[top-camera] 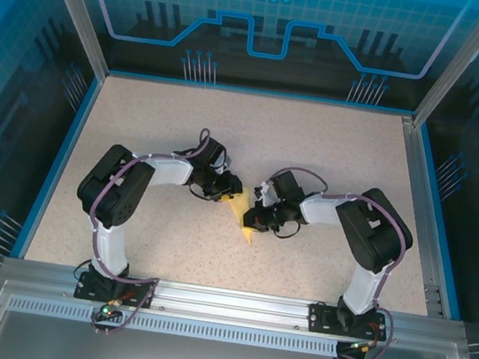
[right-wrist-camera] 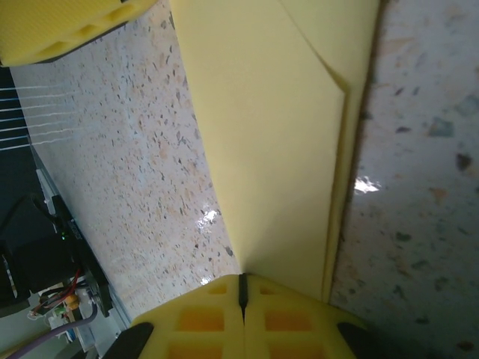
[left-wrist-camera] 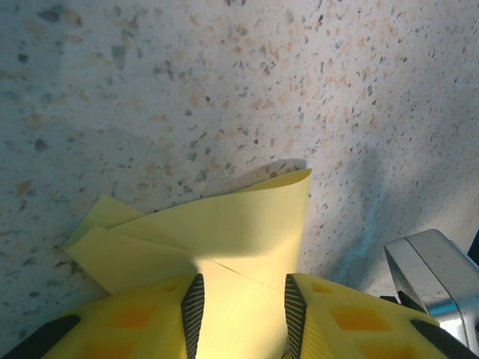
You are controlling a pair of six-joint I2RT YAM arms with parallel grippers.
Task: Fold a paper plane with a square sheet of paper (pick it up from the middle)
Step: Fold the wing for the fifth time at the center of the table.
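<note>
Paper plane [right-wrist-camera: 277, 149] edge in right claw [right-wrist-camera: 242, 293], table [right-wrist-camera: 127, 172] around

folded paper [left-wrist-camera: 224, 224]: yellow | table [left-wrist-camera: 224, 75]: beige, speckled | left gripper [left-wrist-camera: 243, 308]: yellow, black pads

Folded paper [top-camera: 237, 208] is boxed in on two sides: left gripper [top-camera: 225, 195] at its left edge, right gripper [top-camera: 254, 220] at its right. Beyond the paper, the table [top-camera: 316, 146] lies bare up to the far wall [top-camera: 263, 76]. The paper's near side is likewise open.
</note>
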